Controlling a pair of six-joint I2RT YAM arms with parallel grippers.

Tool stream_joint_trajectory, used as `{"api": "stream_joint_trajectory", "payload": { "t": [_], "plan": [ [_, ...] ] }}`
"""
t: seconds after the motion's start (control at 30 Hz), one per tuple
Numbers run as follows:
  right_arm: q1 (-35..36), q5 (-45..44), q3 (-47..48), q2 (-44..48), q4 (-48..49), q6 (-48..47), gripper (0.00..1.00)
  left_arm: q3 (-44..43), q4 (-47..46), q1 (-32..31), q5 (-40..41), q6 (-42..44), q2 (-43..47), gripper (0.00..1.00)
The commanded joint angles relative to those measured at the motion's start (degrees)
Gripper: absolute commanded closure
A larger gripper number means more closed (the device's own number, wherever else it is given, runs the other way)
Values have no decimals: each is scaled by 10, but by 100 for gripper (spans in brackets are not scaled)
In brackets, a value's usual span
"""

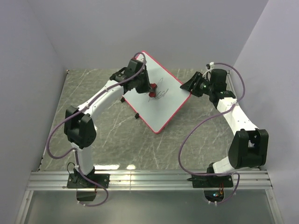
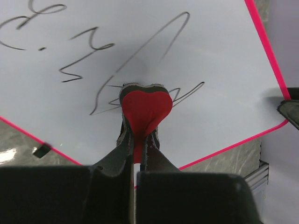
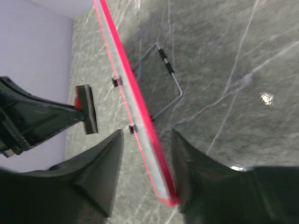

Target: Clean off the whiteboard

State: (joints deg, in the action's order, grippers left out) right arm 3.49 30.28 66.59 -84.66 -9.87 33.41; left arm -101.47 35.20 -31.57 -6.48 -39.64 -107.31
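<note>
The whiteboard [image 1: 163,105] is white with a thin red rim and stands tilted on the table, one corner toward me. Black scribbles [image 1: 159,93] cover its middle and show large in the left wrist view [image 2: 93,51]. My left gripper [image 1: 148,86] [image 2: 140,135] is shut on the small red-and-black eraser [image 2: 144,107], which is just off the board in front of the scribbles. My right gripper [image 1: 190,87] [image 3: 146,133] is open and straddles the board's right corner; the red rim [image 3: 140,107] runs between its fingers, close against the right one. The eraser also shows in the right wrist view [image 3: 86,109].
The grey marbled table [image 1: 107,126] has lilac walls close on three sides. A wire stand [image 3: 168,79] and small black feet [image 1: 136,115] sit behind and under the board. An aluminium rail [image 1: 149,179] runs along the near edge.
</note>
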Motion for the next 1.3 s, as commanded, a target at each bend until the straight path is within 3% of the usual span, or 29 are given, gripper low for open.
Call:
{"api": "stream_joint_trajectory", "payload": {
  "t": [0.0,0.17,0.3,0.5,0.63,1.03,1.27],
  "plan": [
    [6,62,-7,0,37,-2,50,-57,-9,-27,-24,4,-18,100],
    [9,70,-11,-6,21,-16,63,-119,-9,-52,-47,-3,-54,100],
    [11,73,-19,-8,18,-22,84,-170,-5,-72,-58,-7,-94,99],
    [13,72,-30,-4,11,-31,97,-182,2,-79,-31,-15,-118,100],
    [13,69,-30,-2,-1,-43,100,-132,-19,-63,-28,-28,-111,100],
    [12,65,-35,1,-9,-53,100,133,-36,40,15,-61,-77,100],
    [13,66,-32,-9,-5,-48,100,145,-33,43,8,-55,-67,100]
  ]
}}
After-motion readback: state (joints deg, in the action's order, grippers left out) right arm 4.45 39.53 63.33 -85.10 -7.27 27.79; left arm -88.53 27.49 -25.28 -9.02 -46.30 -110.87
